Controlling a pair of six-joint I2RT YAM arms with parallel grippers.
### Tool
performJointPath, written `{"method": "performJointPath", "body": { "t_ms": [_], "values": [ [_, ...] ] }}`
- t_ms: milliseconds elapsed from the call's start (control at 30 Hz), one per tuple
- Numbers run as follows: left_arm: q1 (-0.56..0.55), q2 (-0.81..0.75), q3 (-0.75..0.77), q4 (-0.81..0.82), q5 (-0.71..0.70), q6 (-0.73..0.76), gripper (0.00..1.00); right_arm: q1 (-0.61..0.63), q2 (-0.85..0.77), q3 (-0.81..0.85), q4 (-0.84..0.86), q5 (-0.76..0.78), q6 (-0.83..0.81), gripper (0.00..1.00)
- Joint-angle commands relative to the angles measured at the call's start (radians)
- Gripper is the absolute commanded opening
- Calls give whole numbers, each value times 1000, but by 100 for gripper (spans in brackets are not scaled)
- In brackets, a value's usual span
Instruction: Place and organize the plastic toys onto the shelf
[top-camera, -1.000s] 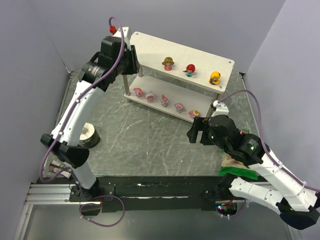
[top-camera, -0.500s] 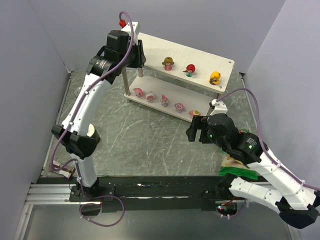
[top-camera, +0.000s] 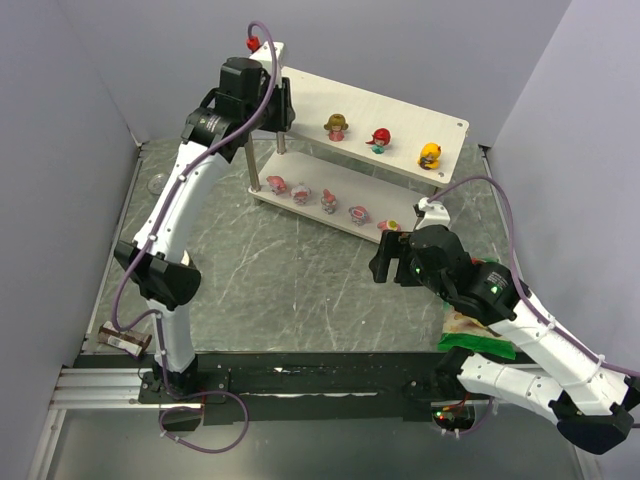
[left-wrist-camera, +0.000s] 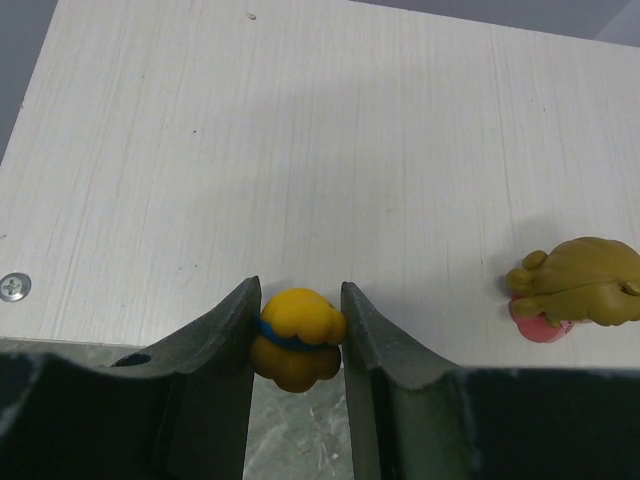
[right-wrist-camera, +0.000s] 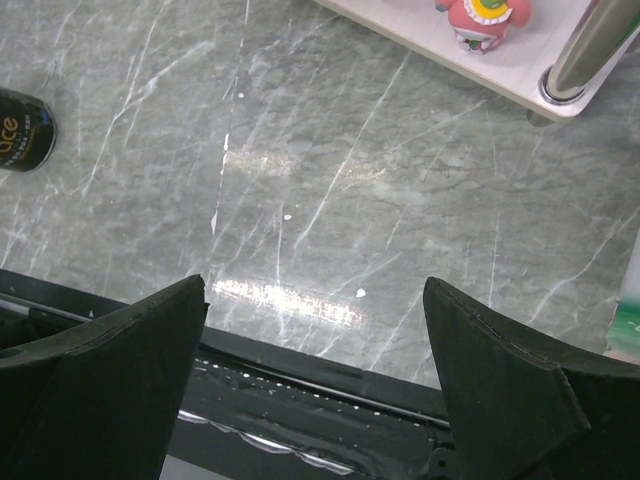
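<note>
Placement under way at the shelf: my left tool, jaws pinched tight on the yellow-and-blue toy, hangs at the shelf's left end, the figure poised right over the near edge of the top board; whether it touches the wood I cannot tell. I judge this the closing step of the job, since every other figure I can see already stands on the shelf. On the top board, a brown-and-pink toy, a red toy and an orange-yellow toy stand in a row running toward the shelf's right end, well apart from one another. On the lower board, five pink-and-white toys line up along the front, the last one just beside the silver post at the shelf's right front corner. My right tool is spread wide with nothing in it, hovering over the tabletop just in front of that corner. As I read it, the next move calls for setting the held figure down about where it is now, at the top board's left end, upright in line with the row, then parting the jaws and lifting straight off so the neighbours are not knocked
</note>
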Motion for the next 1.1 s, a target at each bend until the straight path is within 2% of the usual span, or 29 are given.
{"method": "performJointPath", "body": {
  "t_ms": [0, 600, 800, 833, 1067],
  "values": [
    [7, 23, 39, 14, 12, 27, 17, -11, -4, 11, 29, 4, 21, 96],
    [7, 27, -29, 110, -10, 43, 18, -9, -27, -17, 31, 5, 39, 95],
    [7, 37, -29, 123, -4, 46, 29, -11, -25, -17, 28, 8, 36, 95],
    [7, 40, -26, 123, -4, 47, 34, -9, -25, -19, 29, 8, 36, 95],
    [7, 48, -21, 130, 1, 50, 41, -11, -22, -19, 32, 7, 28, 95]
  ]
}}
